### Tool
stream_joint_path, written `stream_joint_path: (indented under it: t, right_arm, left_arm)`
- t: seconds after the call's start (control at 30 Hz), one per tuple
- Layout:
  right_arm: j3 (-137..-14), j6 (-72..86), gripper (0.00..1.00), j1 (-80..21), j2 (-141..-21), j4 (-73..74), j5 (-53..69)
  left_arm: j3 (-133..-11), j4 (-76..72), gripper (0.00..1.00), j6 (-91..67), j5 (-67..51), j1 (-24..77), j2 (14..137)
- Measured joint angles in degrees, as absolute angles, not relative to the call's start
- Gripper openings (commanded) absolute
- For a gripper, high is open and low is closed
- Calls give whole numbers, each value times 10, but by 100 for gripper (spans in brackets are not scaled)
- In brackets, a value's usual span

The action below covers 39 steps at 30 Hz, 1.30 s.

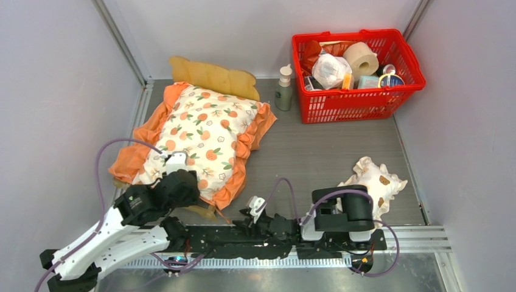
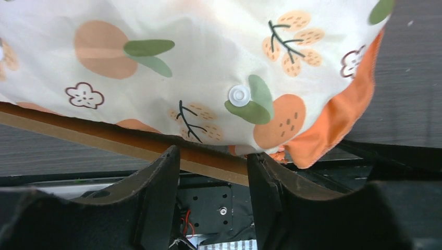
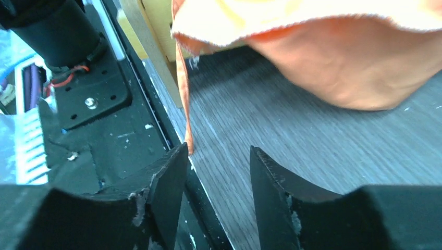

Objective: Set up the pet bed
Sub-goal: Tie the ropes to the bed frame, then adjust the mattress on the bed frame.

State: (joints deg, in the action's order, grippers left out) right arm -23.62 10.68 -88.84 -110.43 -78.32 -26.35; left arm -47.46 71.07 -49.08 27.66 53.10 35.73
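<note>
The pet bed lies at the left of the table, its wavy light-wood headboard at the far end. A cream orange-print cushion with orange ruffles covers its base. My left gripper is open at the bed's near edge; its fingertips almost touch the wooden rail under the cushion, with nothing between them. My right gripper is low by the bed's near right corner. In the right wrist view it is open and empty over bare table, with the orange ruffle and wooden corner ahead.
A small cream pillow with brown spots lies at the near right beside the right arm. A red basket of several items stands at the far right, a green pump bottle next to it. Grey walls enclose the table.
</note>
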Motion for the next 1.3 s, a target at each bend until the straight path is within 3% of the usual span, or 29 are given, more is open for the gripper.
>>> stream_joint_path:
  t: [0.1,0.17,0.3,0.47,0.67,0.9,1.1,1.3]
  right_arm:
    - [-218,111,59,-888,-1036,-744,-262]
    - [-218,126,69,-888,-977,-717,-270]
    - [-247,199,71,-883,-873,-615,-312]
    - [-423,323,74,-823,-838,-333,-335]
    - [-491,423,77,-758,-851,-221,-337]
    - [-498,495,77,-720,-925,-185,-276]
    - [-481,538,77,-719,-937,-220,-223]
    - [-476,540,61,-688,-980,-310,-161]
  left_arm:
    - [-511,721,57,-481,288,531,346]
    - [-528,723,58,-470,295,531,346]
    - [-559,723,68,-428,329,531,348]
    - [-604,700,66,-344,396,511,373]
    - [-597,630,60,-267,378,424,392]
    - [-478,583,53,-285,274,386,358]
    - [-407,584,55,-330,242,386,301]
    - [-484,578,60,-294,298,386,295]
